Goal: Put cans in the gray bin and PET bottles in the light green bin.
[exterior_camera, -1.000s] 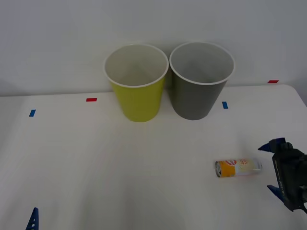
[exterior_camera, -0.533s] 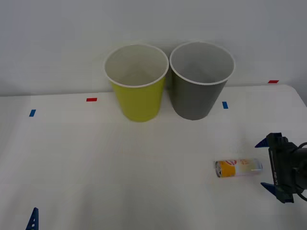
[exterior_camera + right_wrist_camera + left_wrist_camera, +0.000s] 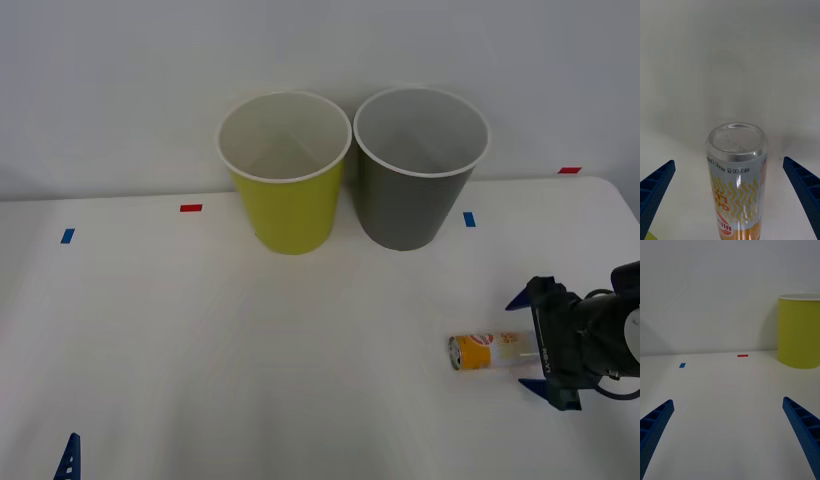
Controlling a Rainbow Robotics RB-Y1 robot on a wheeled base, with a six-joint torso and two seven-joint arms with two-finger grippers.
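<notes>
A small orange and cream can (image 3: pixel 487 351) lies on its side on the white table, right of centre. My right gripper (image 3: pixel 528 342) is open at the can's right end, with one blue finger on each side of that end. In the right wrist view the can (image 3: pixel 736 180) lies between the two spread fingers (image 3: pixel 803 187), its silver end facing the camera. The gray bin (image 3: pixel 415 170) and the light green bin (image 3: pixel 287 175) stand side by side at the back. My left gripper (image 3: pixel 730 435) is open well above the table's front left, its fingertip (image 3: pixel 68 458) showing there.
Small red and blue tape marks (image 3: pixel 190 208) dot the table near the back edge. The white table (image 3: pixel 250 360) is bare between the can and the bins. The light green bin (image 3: pixel 799 332) stands well ahead of the left gripper.
My right gripper has moved left and slightly back toward the can, so its open fingers now straddle the can's right end. The can and the left arm have not moved.
</notes>
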